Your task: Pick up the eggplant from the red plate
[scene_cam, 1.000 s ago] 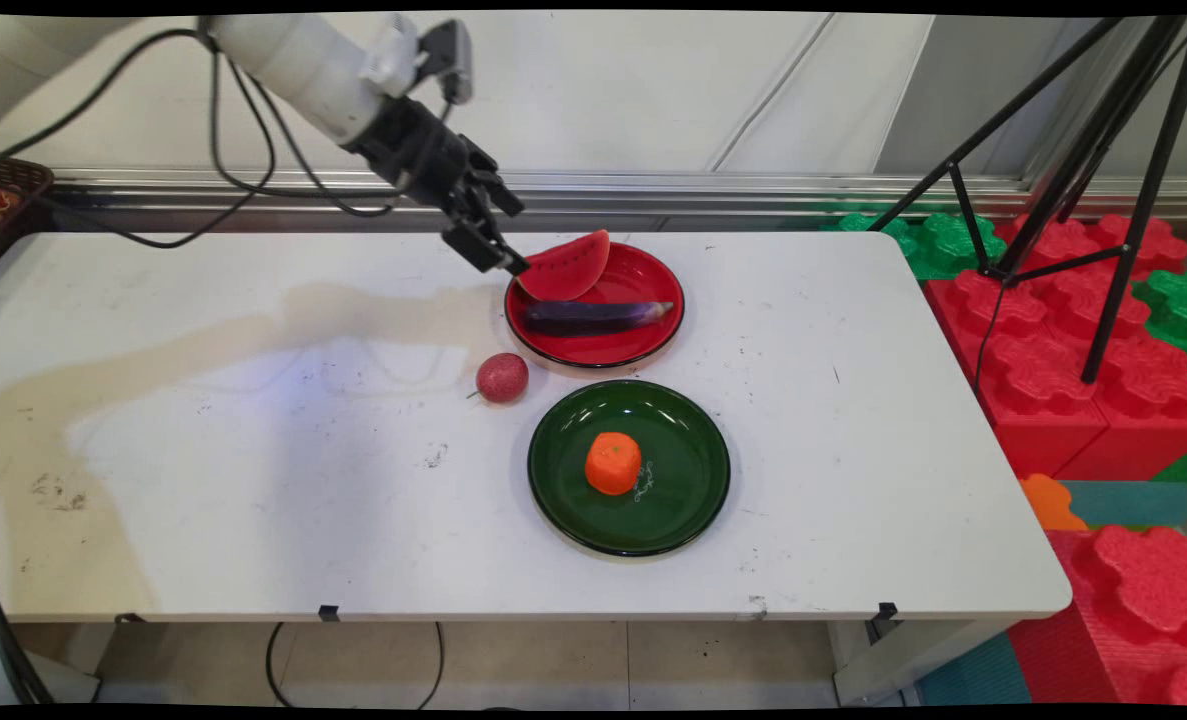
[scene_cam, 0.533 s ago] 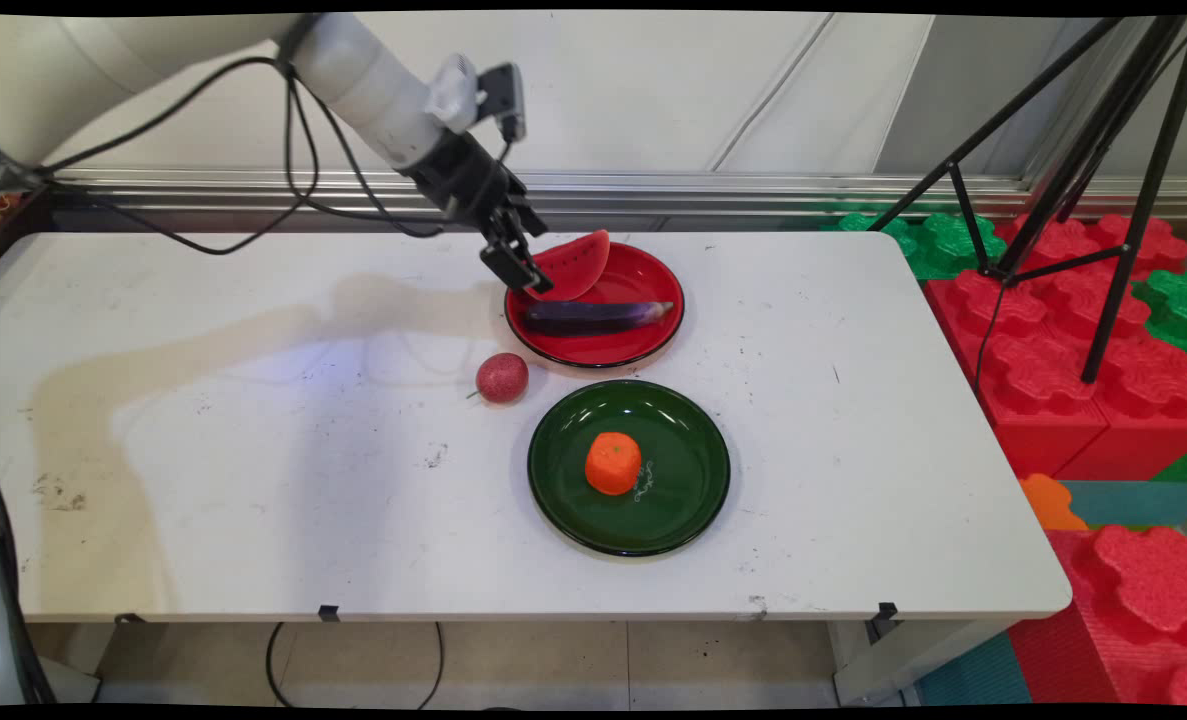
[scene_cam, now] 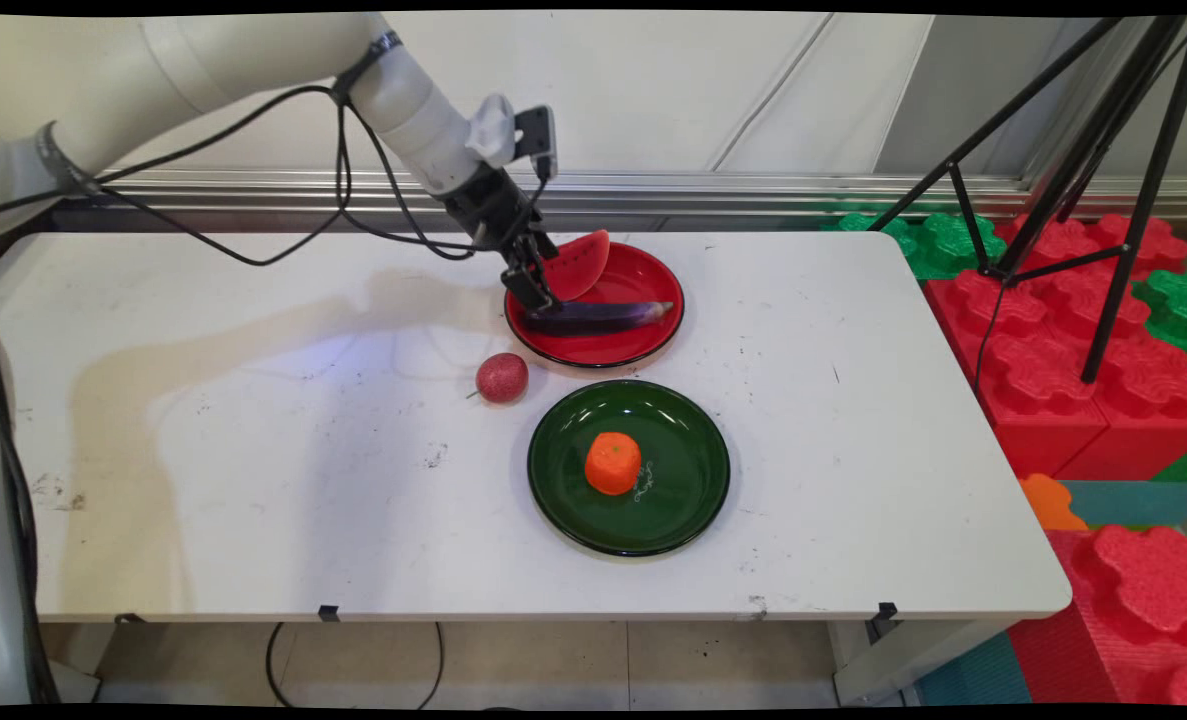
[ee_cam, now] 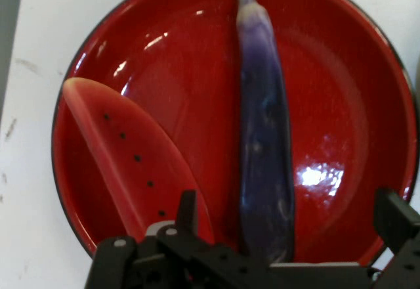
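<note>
A red plate point(scene_cam: 646, 345) at the table's back holds a watermelon slice point(scene_cam: 581, 262) and a long purple eggplant point(scene_cam: 603, 317). My gripper point(scene_cam: 538, 293) hangs low over the plate's left side, just above the eggplant's thick end and in front of the slice. In the hand view it is open point(ee_cam: 292, 226). One finger point(ee_cam: 188, 209) stands by the watermelon slice point(ee_cam: 125, 151) and the other point(ee_cam: 396, 218) over the red plate point(ee_cam: 341, 105), with the eggplant point(ee_cam: 262, 125) running between them. Nothing is gripped.
A small red round fruit point(scene_cam: 502, 377) lies on the table left of the plates. A green plate point(scene_cam: 557, 505) in front carries an orange point(scene_cam: 613, 463). A black tripod point(scene_cam: 1083, 160) and red and green foam blocks point(scene_cam: 1053, 340) stand off the table's right end.
The arm has swung right and down, bringing the gripper from beside the plate's left rim to just above the eggplant's thick end. The fruits and plates have not moved.
</note>
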Controlling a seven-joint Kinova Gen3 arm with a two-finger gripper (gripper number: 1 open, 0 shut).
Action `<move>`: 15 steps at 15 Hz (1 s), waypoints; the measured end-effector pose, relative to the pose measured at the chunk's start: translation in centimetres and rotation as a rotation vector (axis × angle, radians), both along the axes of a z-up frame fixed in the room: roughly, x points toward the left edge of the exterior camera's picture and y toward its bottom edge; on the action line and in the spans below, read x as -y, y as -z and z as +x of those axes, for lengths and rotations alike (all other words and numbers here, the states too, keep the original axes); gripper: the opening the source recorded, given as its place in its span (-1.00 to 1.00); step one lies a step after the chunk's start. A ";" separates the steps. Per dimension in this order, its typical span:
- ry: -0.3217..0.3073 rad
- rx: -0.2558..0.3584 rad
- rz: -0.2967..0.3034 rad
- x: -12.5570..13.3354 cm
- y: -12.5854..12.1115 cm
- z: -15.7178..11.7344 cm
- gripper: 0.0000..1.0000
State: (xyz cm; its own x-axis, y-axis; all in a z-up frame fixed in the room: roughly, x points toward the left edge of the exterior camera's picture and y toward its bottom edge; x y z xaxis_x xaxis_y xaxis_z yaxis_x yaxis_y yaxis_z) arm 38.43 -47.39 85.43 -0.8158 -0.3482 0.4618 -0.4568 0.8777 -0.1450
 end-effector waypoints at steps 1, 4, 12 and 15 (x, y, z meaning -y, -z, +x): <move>0.004 0.007 0.004 0.3 0.3 -0.1 1.00; 0.022 0.034 0.015 1.2 1.5 -0.7 1.00; 0.072 0.084 0.036 3.4 3.6 -2.2 1.00; 0.086 0.091 0.046 3.9 4.2 -2.5 1.00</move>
State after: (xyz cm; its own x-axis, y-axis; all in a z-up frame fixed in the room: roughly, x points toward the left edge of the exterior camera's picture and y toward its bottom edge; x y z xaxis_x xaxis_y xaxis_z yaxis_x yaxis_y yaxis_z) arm 35.89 -51.25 81.27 -0.8814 -0.2943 0.3695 -0.3664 0.9197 -0.1413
